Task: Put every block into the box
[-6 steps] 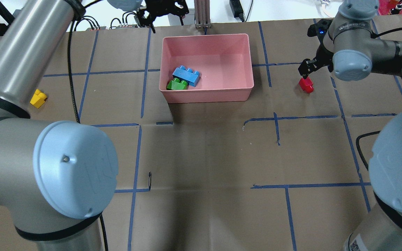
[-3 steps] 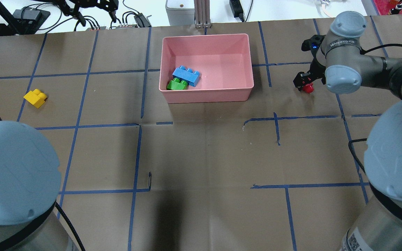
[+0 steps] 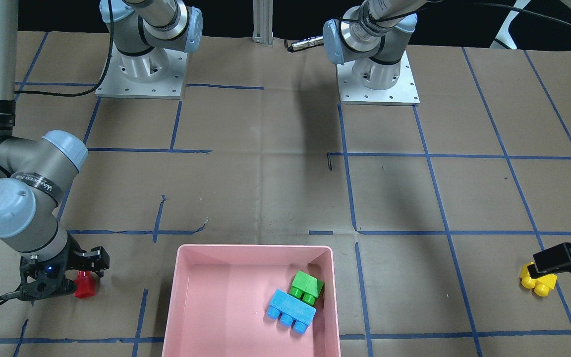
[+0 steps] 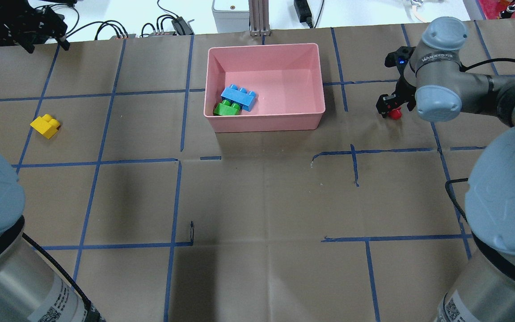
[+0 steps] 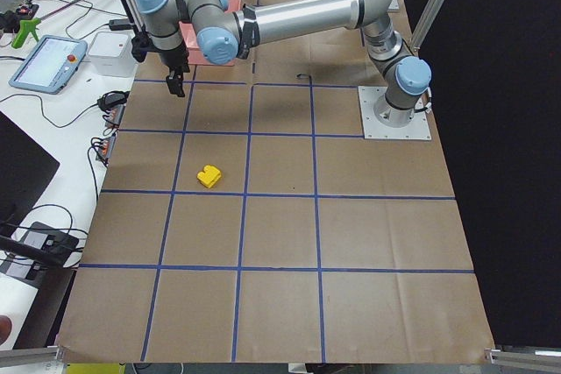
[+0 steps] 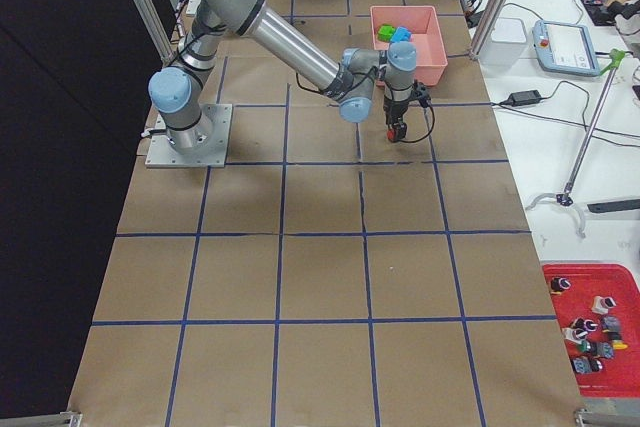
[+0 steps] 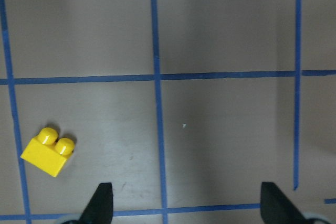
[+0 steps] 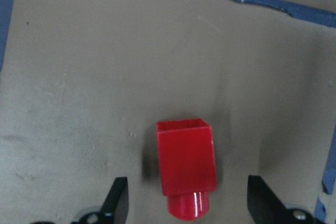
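1. Right gripper [image 8: 189, 203]: you have it low over the brown paper table cover [image 4: 257, 201]. The jaws are spread wide and grip nothing. The red one-stud block [image 8: 186, 169] lies on its side between the two fingers, with a clear gap to each. Its stud points away from the wrist camera.

2. Left gripper [image 7: 189, 205]: you have it hanging above the paper, jaws wide apart and empty. The yellow two-stud block [image 7: 48, 151] sits outside the jaws, beyond one fingertip and off to the side in the wrist view. It rests on the paper, askew to the blue tape lines [image 7: 157, 77].

3. Pink box [image 4: 264, 123]: it stands between your two grippers, nearer the right one and apart from both. The blue three-stud block [image 4: 238, 97] and the green two-stud block [image 4: 226, 108] lie inside it, touching each other. Both sit at the end of the box toward the left gripper.
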Tool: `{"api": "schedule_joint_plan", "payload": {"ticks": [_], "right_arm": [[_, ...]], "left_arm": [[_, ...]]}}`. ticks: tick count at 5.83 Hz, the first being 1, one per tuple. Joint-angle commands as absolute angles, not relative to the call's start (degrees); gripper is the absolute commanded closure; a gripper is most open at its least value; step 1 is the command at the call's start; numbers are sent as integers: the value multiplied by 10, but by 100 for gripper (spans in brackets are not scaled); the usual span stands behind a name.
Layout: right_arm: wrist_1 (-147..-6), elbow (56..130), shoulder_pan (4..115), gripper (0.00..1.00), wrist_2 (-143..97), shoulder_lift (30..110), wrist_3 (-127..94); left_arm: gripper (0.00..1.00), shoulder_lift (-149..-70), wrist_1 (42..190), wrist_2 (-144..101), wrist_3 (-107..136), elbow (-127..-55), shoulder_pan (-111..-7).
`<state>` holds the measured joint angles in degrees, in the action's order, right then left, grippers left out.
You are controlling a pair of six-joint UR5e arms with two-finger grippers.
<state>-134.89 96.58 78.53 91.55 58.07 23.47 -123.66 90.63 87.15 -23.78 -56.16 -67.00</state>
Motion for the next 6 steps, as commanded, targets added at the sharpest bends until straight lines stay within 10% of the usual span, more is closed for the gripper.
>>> {"api": "schedule_joint_plan", "payload": {"ticks": [1, 2, 4, 6], "right_arm": [[-1364, 962, 785, 18, 917, 571, 236], [-1362, 962, 785, 28, 918, 570, 235], [-1353, 964, 785, 91, 917, 573, 212], [-1347, 962, 786, 97, 914, 599, 205]], "left_arm": [[1, -1263, 864, 874, -248, -565, -607], [1, -1273, 851, 873, -172, -566, -593], [1, -1284, 852, 875, 55, -578, -556], [1, -1287, 851, 875, 162, -607, -547]]}}
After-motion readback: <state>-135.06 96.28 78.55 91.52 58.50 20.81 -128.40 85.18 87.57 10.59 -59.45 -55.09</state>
